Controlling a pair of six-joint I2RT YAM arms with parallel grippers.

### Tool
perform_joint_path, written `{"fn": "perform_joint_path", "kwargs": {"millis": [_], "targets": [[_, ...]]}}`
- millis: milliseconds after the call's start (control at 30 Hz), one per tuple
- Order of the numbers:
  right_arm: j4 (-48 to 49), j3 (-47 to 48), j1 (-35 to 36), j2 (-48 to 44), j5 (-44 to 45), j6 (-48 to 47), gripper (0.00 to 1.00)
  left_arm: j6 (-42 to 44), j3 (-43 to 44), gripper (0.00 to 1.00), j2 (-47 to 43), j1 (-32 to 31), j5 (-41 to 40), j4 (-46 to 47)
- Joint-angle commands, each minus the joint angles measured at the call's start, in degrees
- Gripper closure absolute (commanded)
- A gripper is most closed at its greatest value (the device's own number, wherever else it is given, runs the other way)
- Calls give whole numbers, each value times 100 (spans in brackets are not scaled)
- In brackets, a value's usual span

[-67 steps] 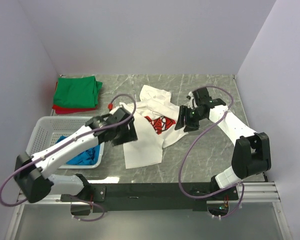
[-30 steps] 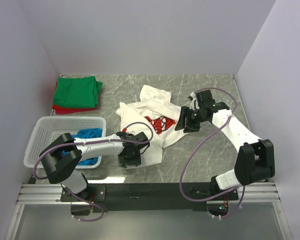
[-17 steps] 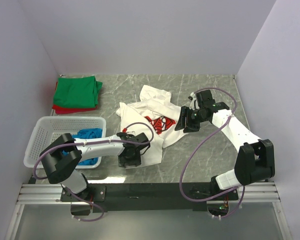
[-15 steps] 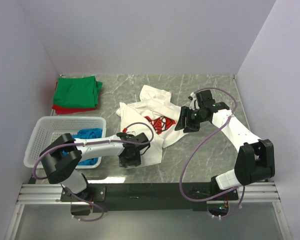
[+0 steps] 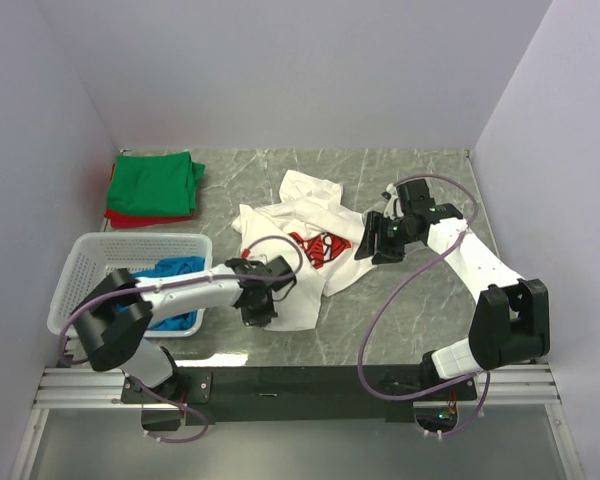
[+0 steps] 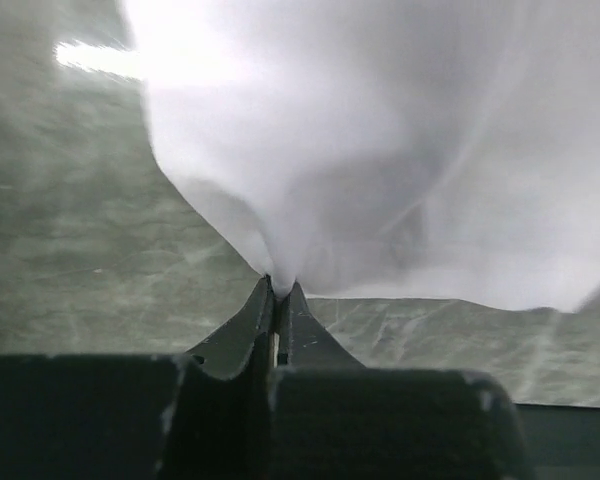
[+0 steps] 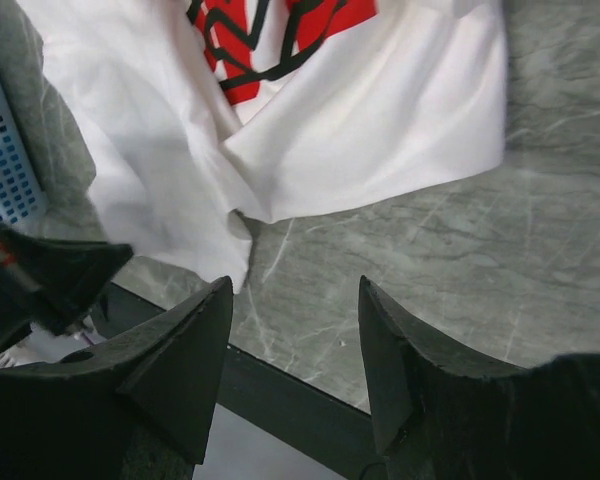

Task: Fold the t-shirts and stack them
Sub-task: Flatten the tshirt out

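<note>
**Q:** As the table (image 5: pixel 420 300) is seen from above, where is the white shirt (image 5: pixel 300 250)?
**A:** Mid-table, crumpled, with the red print facing up.
**Q:** And the remaining items?
**A:** The basket (image 5: pixel 130 240) stands near left. The green shirt (image 5: pixel 155 183) lies folded on the red shirt (image 5: pixel 135 220) at the far-left corner. The blue shirt (image 5: pixel 177 266) lies bunched inside the basket.
**Q:** Condition of the left gripper (image 6: pixel 278 290)?
**A:** Jaws pressed together, pinching the white shirt's near edge; the cloth gathers into the tips.
**Q:** And the right gripper (image 7: pixel 292 285)?
**A:** Jaws spread wide, holding nothing. It is poised over bare table just beside the white shirt's right edge.
</note>
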Motion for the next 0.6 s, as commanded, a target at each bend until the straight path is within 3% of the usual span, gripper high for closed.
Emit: {"fn": "perform_joint_path", "kwargs": {"millis": [0,200,567], "targets": [[-100,108,-279,-111,128,-241,40,76,648,100,-799,414,-200,-379],[-127,161,-614,108,356,-461,40,550,1675,100,-1837,1951,-287,-951],[365,-217,-448,556,190,-277,41,1315,3988,99,-1899,3183,-411,-1584]]}}
